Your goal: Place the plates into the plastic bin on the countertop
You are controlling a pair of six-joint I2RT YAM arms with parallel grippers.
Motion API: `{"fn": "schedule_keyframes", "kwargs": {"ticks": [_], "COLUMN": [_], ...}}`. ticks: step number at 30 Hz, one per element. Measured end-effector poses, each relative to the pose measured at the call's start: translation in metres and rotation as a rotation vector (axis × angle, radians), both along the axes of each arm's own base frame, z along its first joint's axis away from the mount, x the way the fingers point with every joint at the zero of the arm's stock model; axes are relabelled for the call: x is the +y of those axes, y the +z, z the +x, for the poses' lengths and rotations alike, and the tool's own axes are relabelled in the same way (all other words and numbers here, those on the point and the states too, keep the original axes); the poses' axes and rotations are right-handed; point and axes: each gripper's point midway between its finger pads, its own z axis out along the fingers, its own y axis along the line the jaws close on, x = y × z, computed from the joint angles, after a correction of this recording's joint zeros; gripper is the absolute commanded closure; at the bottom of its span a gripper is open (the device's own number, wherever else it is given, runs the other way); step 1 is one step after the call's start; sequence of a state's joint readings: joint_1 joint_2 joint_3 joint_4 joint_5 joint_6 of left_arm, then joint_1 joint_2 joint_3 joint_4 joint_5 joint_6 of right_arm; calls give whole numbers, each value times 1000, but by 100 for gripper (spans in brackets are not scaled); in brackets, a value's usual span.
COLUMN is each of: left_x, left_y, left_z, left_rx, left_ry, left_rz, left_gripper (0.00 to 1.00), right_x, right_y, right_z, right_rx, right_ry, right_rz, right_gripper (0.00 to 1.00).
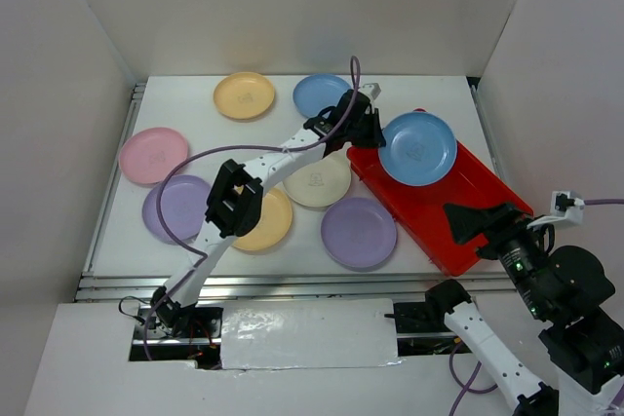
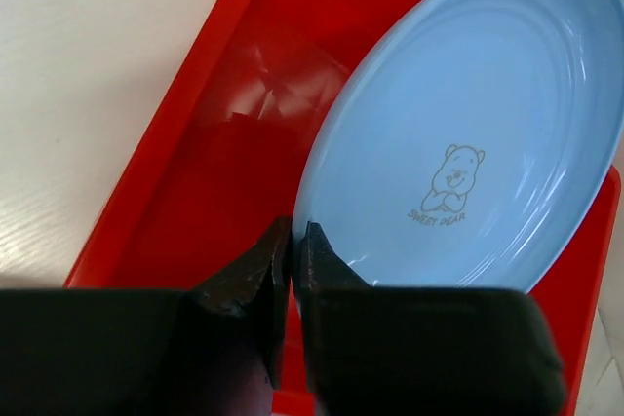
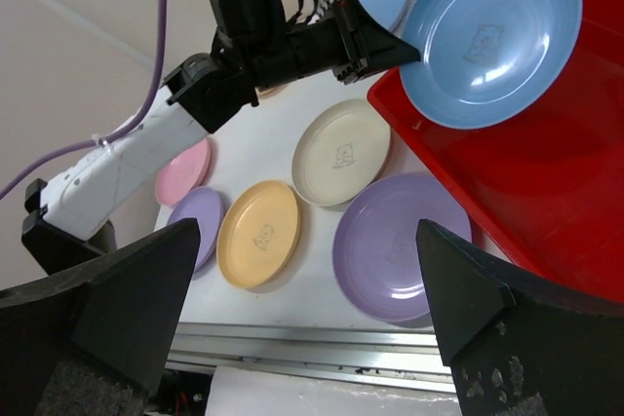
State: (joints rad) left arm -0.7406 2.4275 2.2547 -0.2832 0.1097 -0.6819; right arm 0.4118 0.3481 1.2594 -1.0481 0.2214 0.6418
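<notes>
Step in hand: transfer. Left gripper (image 2: pixel 291 241) pinches the rim of a round pale-blue plastic plate (image 2: pixel 468 124), tilted over the shallow red plastic bin (image 2: pixel 224 143) beneath it. Right gripper (image 3: pixel 307 284) spread wide, idle. Next, likely: lower, level, release.

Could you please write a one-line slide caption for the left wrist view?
Left fingers pinch the rim of a blue bear-print plate, held tilted over the red plastic bin.

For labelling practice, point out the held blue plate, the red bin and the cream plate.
held blue plate (image 1: pixel 417 148), top view, its centre
red bin (image 1: pixel 434 204), top view, bare floor
cream plate (image 1: pixel 321 186), top view, its centre
</notes>
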Motion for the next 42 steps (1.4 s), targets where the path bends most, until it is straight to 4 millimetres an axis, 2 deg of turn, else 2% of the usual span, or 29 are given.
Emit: {"fn": "schedule_keyframes", "kwargs": {"ticks": [1,2,4,5,6,10,13,16,19,21,22,24,25,27,30,32,34,39,42], "left_x": [-3,-5,-6,-5,-4,0,15,37,70,109,133,199,230,291,348,372,389,421,434], "left_y": [-2,-4,-5,-3,-3,8,25,74,153,206,221,239,238,223,168,132,110,94,78], "left_z": [2,3,6,7,9,14,2,-24,-55,-79,-88,-107,-117,-133,-168,-189,-206,-224,-233], "left_rx": [-3,-2,-2,-5,-12,-38,-57,-115,-178,-216,-229,-240,-238,-226,-153,-91,-43,-23,-8], "left_ry": [-2,-5,-4,-2,-1,12,27,76,164,247,292,424,484,616,696,706,707,720,725], "left_rz": [-6,-10,-19,-23,-23,-36,-12,8,-20,-71,-82,-92,-76,-41,82,171,251,365,411], "left_gripper": [69,48,35,12,1,1,1,1,1,1,1,1,1,1,1,1,1,1,1], "right_x": [0,-1,-1,-1,-1,2,8,23,44,59,65,80,86,103,135,154,172,203,218], "right_y": [0,-1,-2,-2,-2,-6,-17,-42,-85,-115,-127,-152,-162,-183,-212,-235,-260,-296,-312], "right_z": [-1,-2,-4,-4,-4,-3,2,17,36,51,57,70,73,81,89,90,84,75,78], "right_rx": [0,-1,-1,-1,-1,7,32,81,197,296,339,422,459,529,612,669,717,775,790], "right_ry": [2,2,3,6,8,19,37,82,139,177,193,231,250,295,368,398,436,484,491], "right_rz": [0,0,0,1,1,-4,-12,-20,-44,-63,-71,-88,-99,-138,-219,-293,-370,-498,-537], "right_gripper": [0,0,0,0,0,0,0,0,0,0,0,0,0,0,0,0,0,2,11]}}
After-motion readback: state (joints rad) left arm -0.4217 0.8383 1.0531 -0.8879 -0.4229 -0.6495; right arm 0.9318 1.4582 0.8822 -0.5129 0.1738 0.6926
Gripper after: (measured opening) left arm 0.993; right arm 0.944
